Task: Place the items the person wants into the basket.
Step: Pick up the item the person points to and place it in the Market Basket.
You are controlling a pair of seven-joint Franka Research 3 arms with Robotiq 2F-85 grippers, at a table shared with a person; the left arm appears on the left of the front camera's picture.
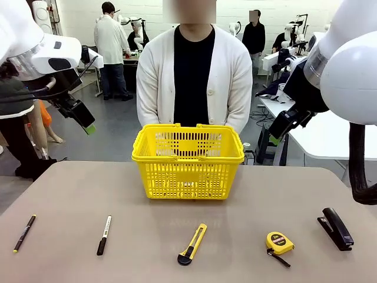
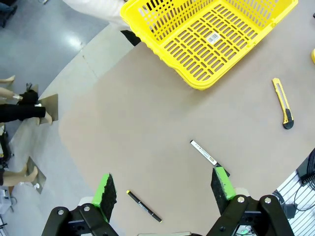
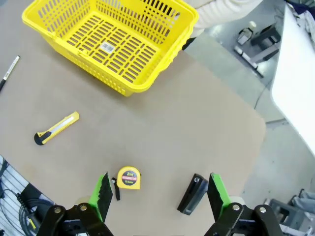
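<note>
In the left wrist view, the left gripper (image 2: 164,189) is seen at the bottom of the frame with its green-padded jaws spread wide and nothing between them. It is held high above the table. Below it, low in the frame, a slim dark pen (image 2: 143,205) with yellow ends lies flat, with a white-barrelled marker with a black cap (image 2: 205,154) beside it toward the right.

The right gripper (image 3: 158,194) is likewise seen wide apart and empty. A small round yellow tape measure with a black strap (image 3: 128,177) and a black stapler (image 3: 192,194) lie under it, apart from each other.

A yellow-and-black utility knife (image 1: 192,243) is found at the bottom centre of the front view, in one row with the other tools on the grey-brown table (image 1: 70,194).

Farther back, at mid-frame, the yellow plastic lattice basket (image 1: 187,159) stands upright with its handles folded down. Nothing is seen inside it.

Behind it, at the top centre, the person in a white cardigan over a black shirt (image 1: 193,76) stands with arms lowered.

The task is judged to be at its start, with no item lifted yet. For the next move, a wanted item must be chosen, one open gripper lowered squarely over it, the jaws closed across its narrow width, and the item carried over the basket rim.
</note>
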